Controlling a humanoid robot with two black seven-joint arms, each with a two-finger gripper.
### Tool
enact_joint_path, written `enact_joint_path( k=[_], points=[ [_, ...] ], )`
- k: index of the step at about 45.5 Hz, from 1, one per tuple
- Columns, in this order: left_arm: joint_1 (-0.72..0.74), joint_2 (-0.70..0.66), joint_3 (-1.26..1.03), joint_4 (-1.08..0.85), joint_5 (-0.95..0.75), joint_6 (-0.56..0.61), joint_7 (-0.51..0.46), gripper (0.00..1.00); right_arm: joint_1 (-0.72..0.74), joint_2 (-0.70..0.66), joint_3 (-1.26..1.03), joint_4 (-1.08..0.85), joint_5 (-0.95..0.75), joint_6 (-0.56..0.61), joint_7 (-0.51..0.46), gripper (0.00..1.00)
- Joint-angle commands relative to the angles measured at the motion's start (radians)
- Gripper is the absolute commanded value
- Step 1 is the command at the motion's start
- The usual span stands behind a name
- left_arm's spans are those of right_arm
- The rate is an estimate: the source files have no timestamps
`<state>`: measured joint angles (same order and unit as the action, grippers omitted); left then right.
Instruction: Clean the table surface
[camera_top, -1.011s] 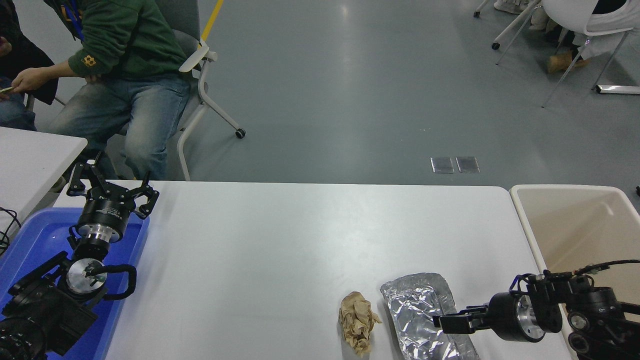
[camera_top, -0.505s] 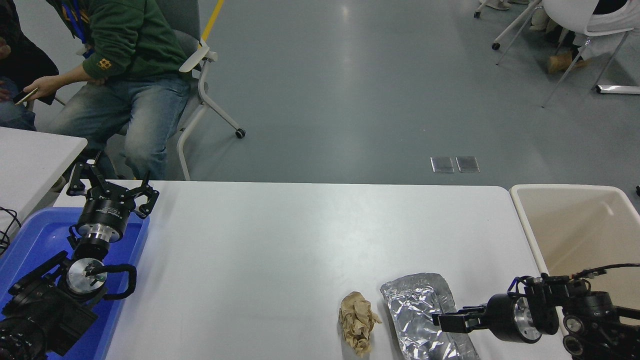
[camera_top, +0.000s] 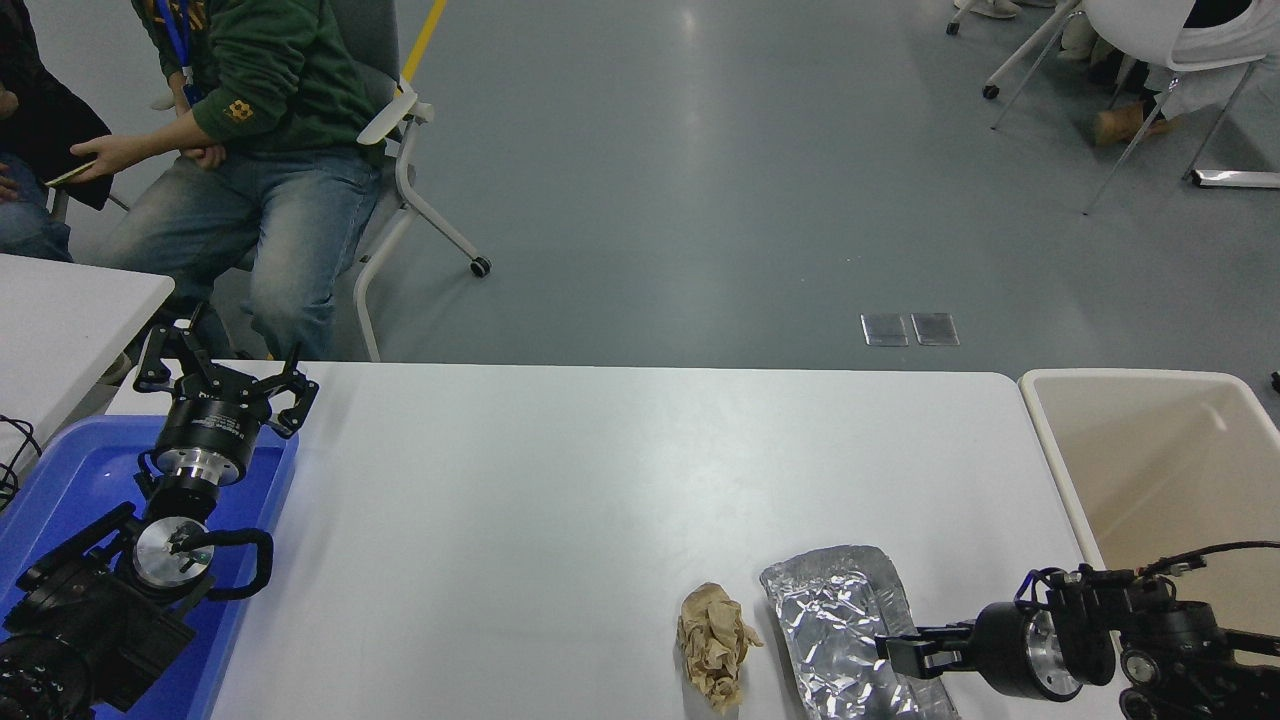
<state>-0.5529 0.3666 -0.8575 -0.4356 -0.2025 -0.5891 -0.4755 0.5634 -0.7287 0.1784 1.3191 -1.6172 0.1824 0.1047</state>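
Your right pincer (camera_top: 890, 650) hovers over the crumpled foil sheet (camera_top: 835, 625); whether it is clenched, you cannot tell. A crumpled brown paper wad (camera_top: 715, 642) lies just left of the foil on the white desk surface (camera_top: 600, 480). Your left pincer (camera_top: 225, 375), released, sits over the blue tray (camera_top: 60, 480), well left of the foil.

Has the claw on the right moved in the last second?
Yes. The right claw has sunk toward the near table edge and drawn slightly right, judged against the foil, which has stayed put.
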Motion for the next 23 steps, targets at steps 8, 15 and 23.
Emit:
enact_joint_path(
  k=[8,15,23],
  points=[
    [0.001,0.0,0.0,0.0,0.0,0.0,0.0,1.0,0.012,0.0,-0.011,-0.004,-0.017,-0.005,0.01,0.0],
    [-0.001,0.0,0.0,0.0,0.0,0.0,0.0,1.0,0.018,-0.001,-0.011,-0.001,-0.015,-0.003,0.026,0.0],
    [0.001,0.0,0.0,0.0,0.0,0.0,0.0,1.0,0.038,-0.017,-0.011,0.006,0.0,0.002,0.033,0.0]
  ],
)
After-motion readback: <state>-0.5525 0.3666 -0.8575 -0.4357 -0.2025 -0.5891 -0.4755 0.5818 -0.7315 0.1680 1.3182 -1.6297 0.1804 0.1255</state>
